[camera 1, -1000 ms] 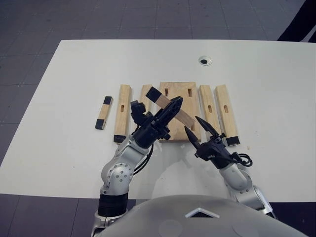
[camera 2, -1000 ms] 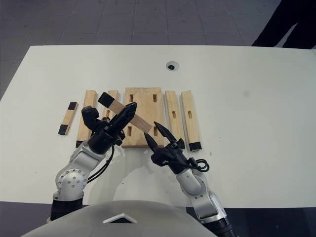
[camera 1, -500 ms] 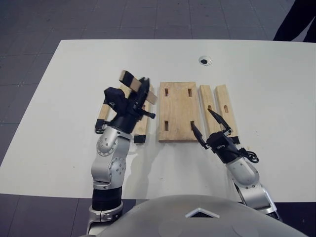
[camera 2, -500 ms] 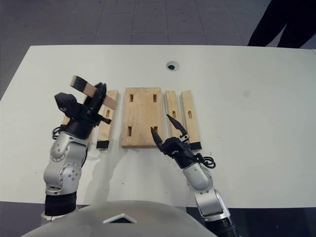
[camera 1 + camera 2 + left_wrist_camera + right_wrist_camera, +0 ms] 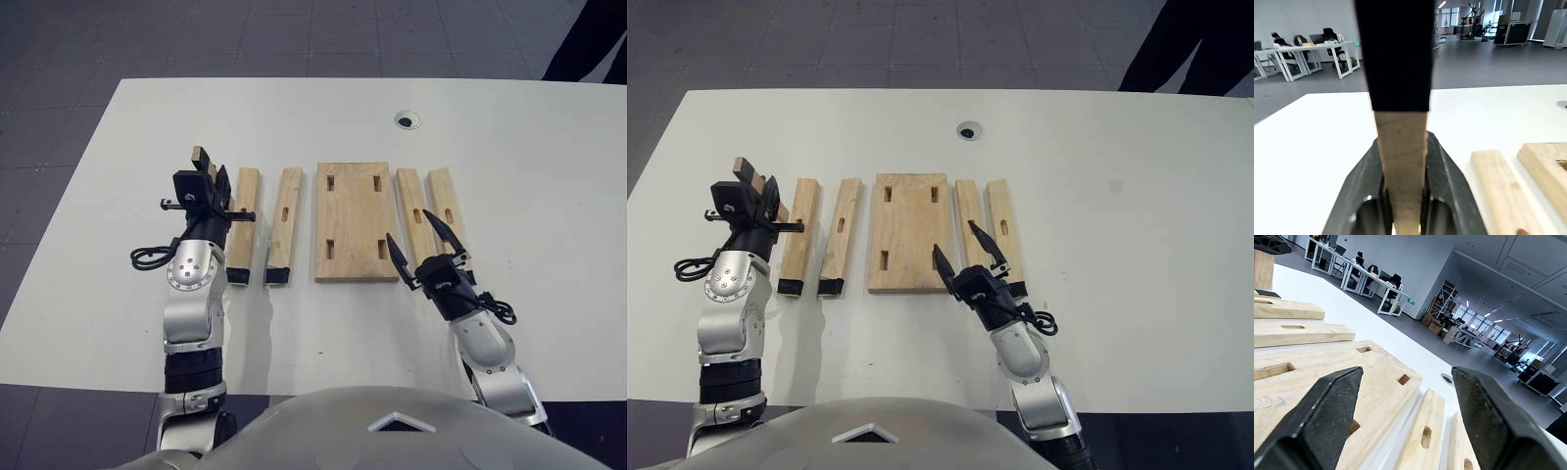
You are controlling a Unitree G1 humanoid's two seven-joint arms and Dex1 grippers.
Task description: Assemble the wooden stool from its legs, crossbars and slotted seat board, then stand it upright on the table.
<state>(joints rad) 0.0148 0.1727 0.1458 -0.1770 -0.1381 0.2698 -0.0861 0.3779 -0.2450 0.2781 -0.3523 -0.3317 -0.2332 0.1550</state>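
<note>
1. Nearest me, the right pincer (image 5: 409,227) is released, its fingers spread. It hovers where the near right corner of the pale, four-slotted rectangular wooden seat board (image 5: 353,220) meets the inner right leg (image 5: 413,220).
2. The seat board lies flat on the white tabletop (image 5: 549,196). I count four slotted, black-tipped wooden legs, two parallel on each side.
3. The left pincer (image 5: 211,196) is clenched on a short black-ended wooden crossbar (image 5: 1396,54), held upright just beside the outer left leg (image 5: 243,223).
4. Farthest away is a round cable port (image 5: 407,120).
</note>
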